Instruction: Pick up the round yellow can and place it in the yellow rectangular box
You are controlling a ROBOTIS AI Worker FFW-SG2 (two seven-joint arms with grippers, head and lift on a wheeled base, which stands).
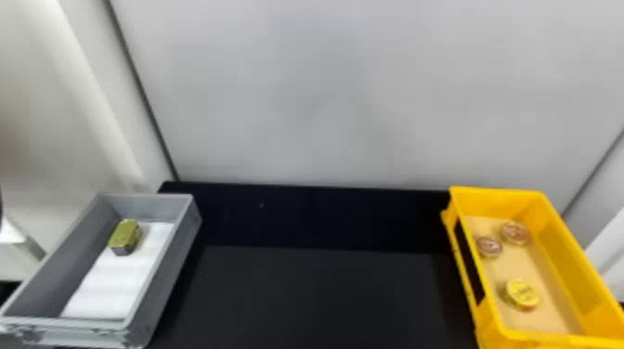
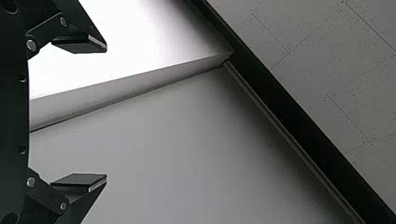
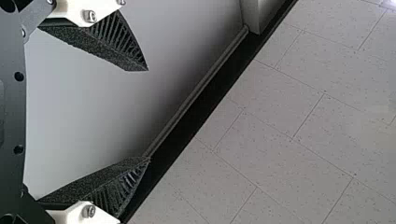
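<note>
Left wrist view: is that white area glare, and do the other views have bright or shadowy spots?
Left wrist view: probably glare, one panel washed nearly white; right wrist view: the wall darkens toward the black strip; head view: a pale streak runs down the left-hand wall.

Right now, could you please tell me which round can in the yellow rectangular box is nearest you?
The yellow-topped round can; the two reddish-topped round cans sit farther back.

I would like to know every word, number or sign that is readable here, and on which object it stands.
No text is readable.
Round yellow can, in the yellow rectangular box: dark marks on top, too blurred.
Two reddish-topped round cans: markings, also too blurred.
</note>
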